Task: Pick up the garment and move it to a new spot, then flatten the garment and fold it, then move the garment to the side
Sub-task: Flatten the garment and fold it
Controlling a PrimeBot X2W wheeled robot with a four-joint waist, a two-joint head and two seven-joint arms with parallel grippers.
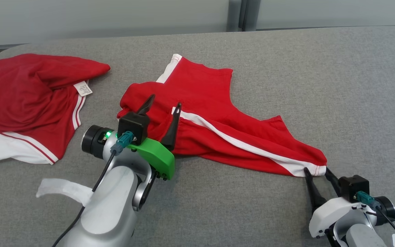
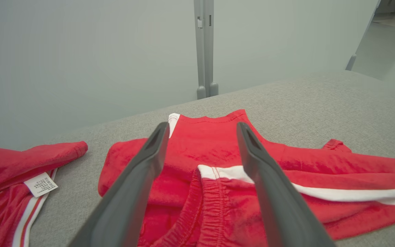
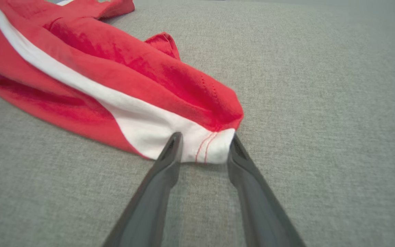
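**Asker:** Where is the garment?

**Me:** The garment (image 1: 218, 113) lies rumpled on the grey table (image 1: 286, 68), about the middle. It is red with a white stripe (image 1: 238, 142). One leg of it is drawn out to a point toward my right side.

**Asker:** And your left gripper?

**Me:** My left gripper (image 1: 165, 102) hangs over the garment's left end, above the gathered waistband (image 2: 214, 206). Its jaws stand wide apart. Whether either finger touches the cloth, I can't tell.

**Asker:** The right one?

**Me:** My right gripper (image 1: 316, 169) sits low by the table, at the tip of the drawn-out leg. Its fingertips (image 3: 175, 144) stand one on each side of the white hem corner (image 3: 211, 147). Both touch it, and the cloth fills the gap between them. The jaws are partway together. Whether they truly pinch the hem or only rest against it, I cannot tell.

**Asker:** Anything else on the table?

**Me:** Another garment (image 1: 29, 92), also red with white trim, is heaped at the far left, apart from the first. A label (image 1: 83, 88) shows on it. A white strip sticks out from my left forearm.
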